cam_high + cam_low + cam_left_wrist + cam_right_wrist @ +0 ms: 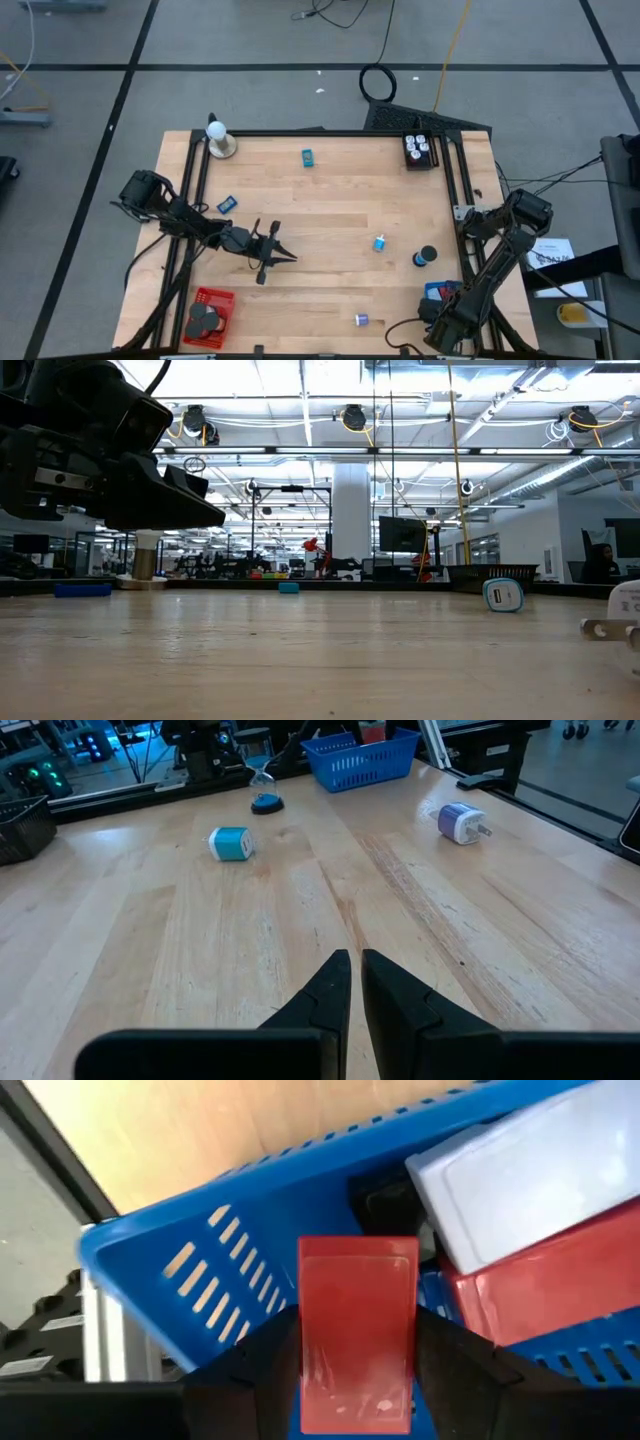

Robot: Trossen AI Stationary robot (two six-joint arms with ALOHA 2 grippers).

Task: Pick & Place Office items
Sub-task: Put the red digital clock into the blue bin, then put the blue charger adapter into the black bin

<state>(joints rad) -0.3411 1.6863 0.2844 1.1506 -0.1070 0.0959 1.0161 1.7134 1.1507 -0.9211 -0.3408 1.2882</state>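
Holding a flat glossy red block (358, 1330), my right gripper (358, 1342) hangs clamped over the blue basket (200, 1250), white block (530, 1175) beside; left gripper (355, 970) together.

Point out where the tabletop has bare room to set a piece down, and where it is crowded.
Widest bare patch: mid-table, between the shut left gripper and the blue-white block. Also bare: the far strip between the teal piece and the black tray. Crowded: the blue basket, where the right gripper holds a red block, and the red basket.

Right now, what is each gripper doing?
Left gripper: fingers shut, empty, over the table.
Right gripper: fingers closed on a red block above the blue basket.
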